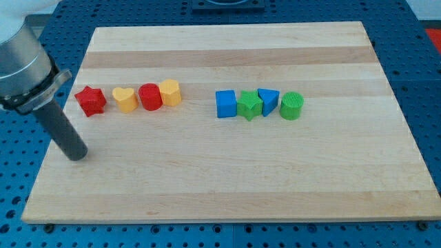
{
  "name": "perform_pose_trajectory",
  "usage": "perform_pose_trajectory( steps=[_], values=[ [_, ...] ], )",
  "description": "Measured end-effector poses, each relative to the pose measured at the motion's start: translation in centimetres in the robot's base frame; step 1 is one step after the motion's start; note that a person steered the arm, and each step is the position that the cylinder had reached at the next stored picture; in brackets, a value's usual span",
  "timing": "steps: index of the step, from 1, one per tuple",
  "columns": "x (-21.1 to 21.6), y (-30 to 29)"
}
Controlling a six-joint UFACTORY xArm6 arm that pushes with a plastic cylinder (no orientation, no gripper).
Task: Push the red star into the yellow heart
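Observation:
The red star point(90, 100) lies on the wooden board near its left edge. The yellow heart point(124, 100) lies just to its right, a small gap between them. My tip point(77, 154) rests on the board below and a little to the left of the red star, apart from it. The dark rod rises from the tip up to the view's left, where the grey arm body fills the top left corner.
A red cylinder point(150, 96) and a yellow block point(170, 92) touch each other right of the heart. Further right sit a blue cube point(225, 104), a green star point(249, 105), a blue triangle point(268, 100) and a green cylinder point(292, 106). The board point(227, 179) lies on a blue perforated table.

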State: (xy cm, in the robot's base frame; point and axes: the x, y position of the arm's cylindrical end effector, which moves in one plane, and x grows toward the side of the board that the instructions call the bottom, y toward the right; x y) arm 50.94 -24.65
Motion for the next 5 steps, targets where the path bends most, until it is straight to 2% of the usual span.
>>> perform_pose_trajectory(
  steps=[1,3,5],
  values=[
    [-0.3,-0.2],
    [-1.2,-4.1],
    [-5.8,-4.9]
  ],
)
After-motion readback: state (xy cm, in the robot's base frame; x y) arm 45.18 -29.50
